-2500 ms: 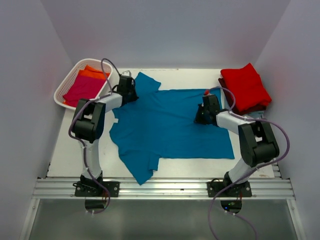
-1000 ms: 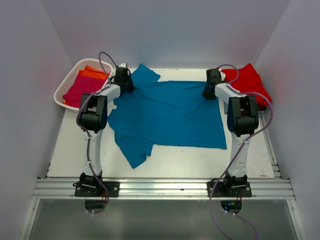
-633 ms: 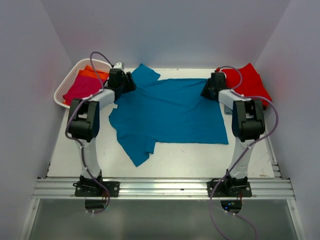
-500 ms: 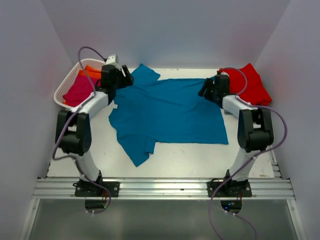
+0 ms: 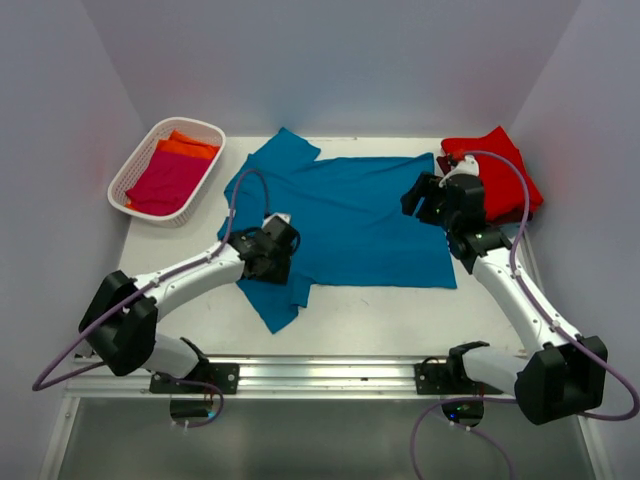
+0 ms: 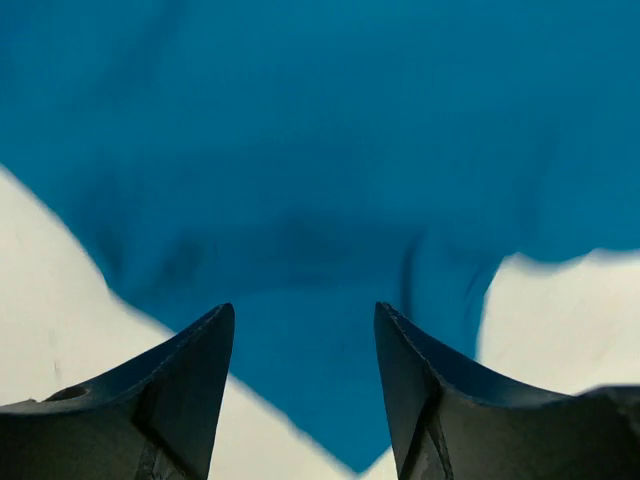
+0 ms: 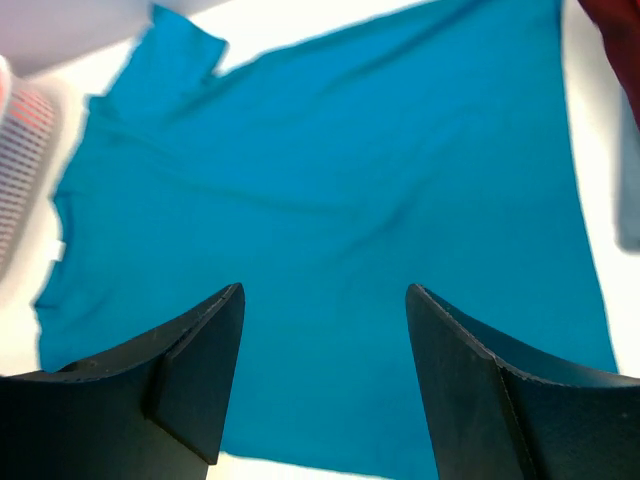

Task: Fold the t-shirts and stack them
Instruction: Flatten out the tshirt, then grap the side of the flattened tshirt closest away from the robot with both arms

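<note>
Teal t-shirt (image 5: 350,215), limp and light, lies spread on the white table (image 5: 200,300) as my left gripper (image 6: 305,385) hangs over its near sleeve (image 5: 283,305) and my right gripper (image 7: 325,375) hovers above the body, both with jaws spread and empty; I'd pinch it at the edges.

Four t-shirts are counted with certainty. One teal blue t-shirt (image 5: 350,215) is spread at the centre of the counter (image 5: 350,312). One red t-shirt (image 5: 500,170) is seen topping a folded pile at 2 o'clock. One magenta t-shirt (image 5: 165,182) and one orange t-shirt (image 5: 186,148) are held in the basket at 10 o'clock. How many layers are hidden beneath the red one cannot be told. One white lattice basket (image 5: 118,185) and one counter are counted. Two arms are seen, the left arm (image 5: 185,285) and the right arm (image 5: 520,295). Each is ended by one gripper, the left gripper (image 6: 300,318) and the right gripper (image 7: 325,295). With two jaws apiece, four jaws are counted in all.
</note>
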Controlling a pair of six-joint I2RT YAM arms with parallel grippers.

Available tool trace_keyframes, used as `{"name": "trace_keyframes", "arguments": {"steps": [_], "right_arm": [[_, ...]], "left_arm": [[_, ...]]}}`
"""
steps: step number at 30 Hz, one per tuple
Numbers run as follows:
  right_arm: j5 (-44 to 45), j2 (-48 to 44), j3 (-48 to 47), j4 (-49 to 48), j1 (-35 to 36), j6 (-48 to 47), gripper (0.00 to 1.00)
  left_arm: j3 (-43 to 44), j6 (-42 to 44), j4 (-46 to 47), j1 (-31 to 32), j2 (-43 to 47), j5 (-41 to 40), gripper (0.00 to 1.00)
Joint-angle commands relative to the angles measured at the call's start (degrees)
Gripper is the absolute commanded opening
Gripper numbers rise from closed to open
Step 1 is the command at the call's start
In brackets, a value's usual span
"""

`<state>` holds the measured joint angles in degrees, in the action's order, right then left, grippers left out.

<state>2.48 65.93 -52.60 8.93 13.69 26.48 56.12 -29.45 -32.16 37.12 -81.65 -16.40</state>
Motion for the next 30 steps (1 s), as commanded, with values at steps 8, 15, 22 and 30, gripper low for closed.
{"name": "trace_keyframes", "arguments": {"steps": [8,15,22,30], "right_arm": [[2.7,-2.7,0.2,10.4,0.1,-1.3,0.7],[2.8,-2.1,0.6,10.8,0.0,-1.3,0.7],[3.3,-2.2,0.7,10.9,0.1,-1.3,0.7],[3.5,-2.6,0.5,11.1,0.1,-1.4,0.69]], "left_arm": [[-3.0,-21.5,-26.0,18.6,4.5,-1.9,0.6],[-7.3,-25.1,-21.7,24.1,3.0,2.8,0.56],[-11.3,-23.5,-14.8,24.5,-0.6,4.0,0.55],[-11.6,-21.2,-10.6,24.3,-3.6,0.5,0.53]]}}
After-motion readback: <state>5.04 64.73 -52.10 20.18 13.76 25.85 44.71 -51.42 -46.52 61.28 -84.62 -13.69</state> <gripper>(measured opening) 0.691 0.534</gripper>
